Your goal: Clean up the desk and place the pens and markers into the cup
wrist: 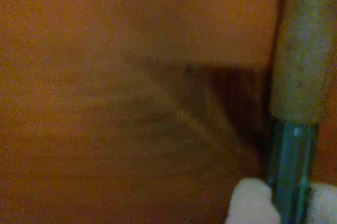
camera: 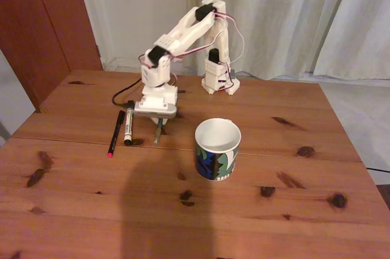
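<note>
In the fixed view my gripper reaches down to the desk over the upper end of the thin green pen, which lies left of the cup. The wrist view shows the green pen running up the right side, with a white fingertip pressed against each side of it, so the gripper is shut on it. A white marker with a black cap and a black pen with a red end lie side by side further left. The cup stands upright, its white inside showing.
The arm's base stands at the back of the desk before pale curtains. A black cable loops on the wood behind the gripper. A dark shadow falls across the near part of the desk.
</note>
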